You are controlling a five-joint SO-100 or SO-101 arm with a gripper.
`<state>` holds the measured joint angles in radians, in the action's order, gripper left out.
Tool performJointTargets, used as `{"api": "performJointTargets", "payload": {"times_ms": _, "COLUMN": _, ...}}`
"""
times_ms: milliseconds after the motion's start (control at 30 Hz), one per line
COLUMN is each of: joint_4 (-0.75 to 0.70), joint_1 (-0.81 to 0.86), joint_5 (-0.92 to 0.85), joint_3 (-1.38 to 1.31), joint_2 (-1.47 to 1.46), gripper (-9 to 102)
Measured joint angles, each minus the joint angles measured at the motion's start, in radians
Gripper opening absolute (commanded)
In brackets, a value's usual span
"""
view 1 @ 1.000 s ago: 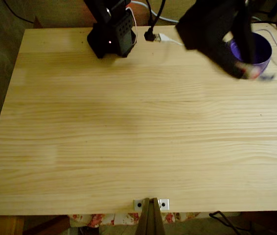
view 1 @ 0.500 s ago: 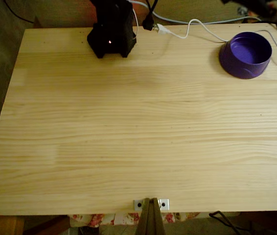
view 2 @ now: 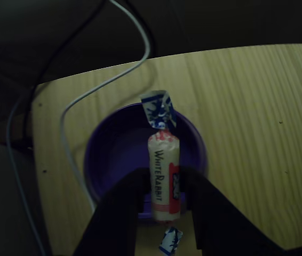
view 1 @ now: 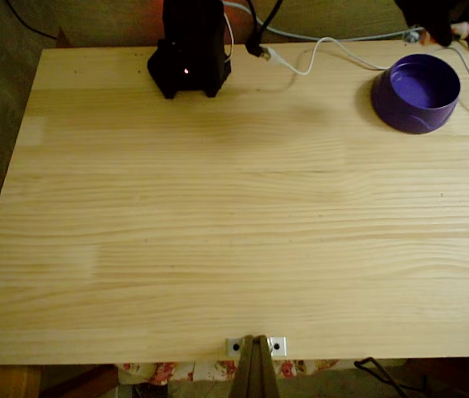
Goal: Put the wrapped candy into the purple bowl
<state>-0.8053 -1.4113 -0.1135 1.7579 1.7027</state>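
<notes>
You've got the gripper (view 2: pixel 164 200) clamped on the slim white paper-wrapped candy (view 2: pixel 164 173) w/ red print and twisted blue ends, held lengthwise directly above the round glossy purple plastic bowl (view 2: pixel 108 154). Pickup and carry look done; release is left. In the fixed view, the bowl (view 1: pixel 417 93) sits at the far right corner of the pale grainy pine worktop (view 1: pixel 234 215), empty inside.
</notes>
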Motion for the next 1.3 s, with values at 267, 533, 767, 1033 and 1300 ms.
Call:
{"api": "performJointTargets", "payload": {"times_ms": 267, "joint_4": -0.017, "joint_1": -0.014, "joint_5": 0.006, "joint_3": -0.083, "joint_2": -0.092, "gripper": 2}}
{"api": "performJointTargets", "payload": {"times_ms": 533, "joint_4": -0.017, "joint_1": -0.043, "joint_5": 0.029, "joint_3": -0.135, "joint_2": -0.147, "gripper": 3}}
{"api": "performJointTargets", "payload": {"times_ms": 767, "joint_4": -0.017, "joint_1": -0.043, "joint_5": 0.029, "joint_3": -0.143, "joint_2": -0.153, "gripper": 10}}
{"api": "performJointTargets", "payload": {"times_ms": 1033, "joint_4": -0.017, "joint_1": -0.043, "joint_5": 0.029, "joint_3": -0.143, "joint_2": -0.153, "gripper": 21}}
{"api": "performJointTargets", "payload": {"times_ms": 1300, "joint_4": -0.017, "joint_1": -0.043, "joint_5": 0.029, "joint_3": -0.143, "joint_2": -0.153, "gripper": 20}}
